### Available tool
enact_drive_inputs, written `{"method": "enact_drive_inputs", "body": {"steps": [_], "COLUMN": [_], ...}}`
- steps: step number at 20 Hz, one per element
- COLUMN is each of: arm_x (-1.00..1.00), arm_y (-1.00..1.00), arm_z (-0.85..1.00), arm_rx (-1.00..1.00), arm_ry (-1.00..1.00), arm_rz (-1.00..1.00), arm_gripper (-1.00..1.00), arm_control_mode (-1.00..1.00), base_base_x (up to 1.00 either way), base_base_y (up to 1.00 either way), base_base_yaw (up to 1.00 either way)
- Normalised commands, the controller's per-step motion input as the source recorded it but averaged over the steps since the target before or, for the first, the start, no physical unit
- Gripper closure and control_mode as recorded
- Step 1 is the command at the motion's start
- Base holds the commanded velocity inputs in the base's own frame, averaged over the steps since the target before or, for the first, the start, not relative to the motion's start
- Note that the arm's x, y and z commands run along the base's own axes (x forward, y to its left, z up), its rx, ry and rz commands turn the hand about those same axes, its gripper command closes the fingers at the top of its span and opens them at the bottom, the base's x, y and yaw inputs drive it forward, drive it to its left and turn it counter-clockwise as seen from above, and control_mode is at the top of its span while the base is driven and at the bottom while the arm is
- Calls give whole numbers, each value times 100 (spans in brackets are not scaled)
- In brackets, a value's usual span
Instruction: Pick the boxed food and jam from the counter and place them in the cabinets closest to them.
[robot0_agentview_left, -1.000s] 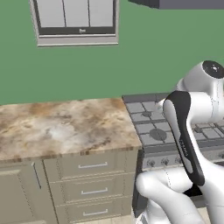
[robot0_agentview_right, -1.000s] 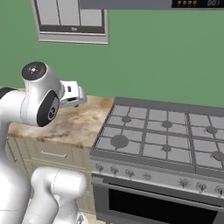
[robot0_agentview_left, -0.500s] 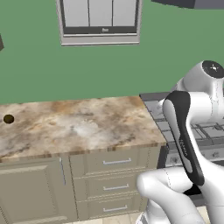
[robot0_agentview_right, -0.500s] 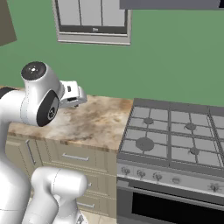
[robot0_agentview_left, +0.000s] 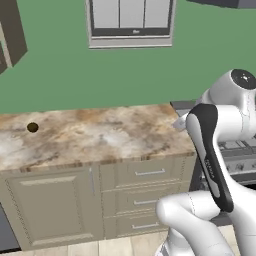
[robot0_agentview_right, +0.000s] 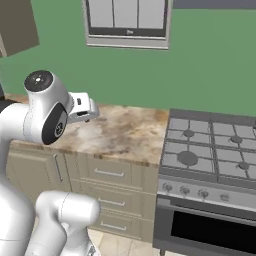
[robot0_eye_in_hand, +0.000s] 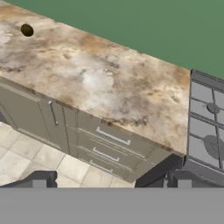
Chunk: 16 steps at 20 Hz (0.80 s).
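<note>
The gripper (robot0_eye_in_hand: 109, 181) is being carried with its jaws spread wide and nothing is being held between them; its two dark finger tips (robot0_eye_in_hand: 37, 178) are being seen at the bottom of the hand view, well above the floor and out in front of the drawers (robot0_eye_in_hand: 105, 144). In the right base view the hand (robot0_agentview_right: 82, 107) is being held out in front of the counter (robot0_agentview_right: 125, 132), apart from its surface. Further out, the marbled counter (robot0_agentview_left: 100, 137) is being shown bare apart from one small dark round thing (robot0_agentview_left: 32, 127) lying far to the left near the wall, also being picked up at the upper left of the hand view (robot0_eye_in_hand: 27, 29). It could be the jam, but it is too small and dark for that to be settled. To the right the stove (robot0_agentview_right: 210, 155) is being seen, and above the counter a white-framed window (robot0_agentview_left: 131, 22). The step in hand is being judged as the approach: no item is grasped yet. The next move is being judged to call for bringing the hand leftward along the counter toward that small thing and lowering the spread jaws around it. The boxed food is not being made out anywhere, and a dark cabinet (robot0_agentview_left: 11, 35) at the upper left is being cut off by the frame edge.
</note>
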Motion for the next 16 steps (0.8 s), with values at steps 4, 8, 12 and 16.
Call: {"method": "enact_drive_inputs", "body": {"steps": [4, 8, 12, 16], "arm_x": [0, 0, 0, 0], "arm_y": [0, 0, 0, 0], "arm_z": [0, 0, 0, 0], "arm_rx": [0, 0, 0, 0], "arm_ry": [0, 0, 0, 0], "arm_rz": [0, 0, 0, 0], "arm_gripper": [-100, -100, -100, -100], "arm_control_mode": [100, 100, 100, 100], "base_base_x": [-41, -44, -41, -40], "base_base_y": [52, 52, 53, 56], "base_base_yaw": [0, 0, 0, 0]}}
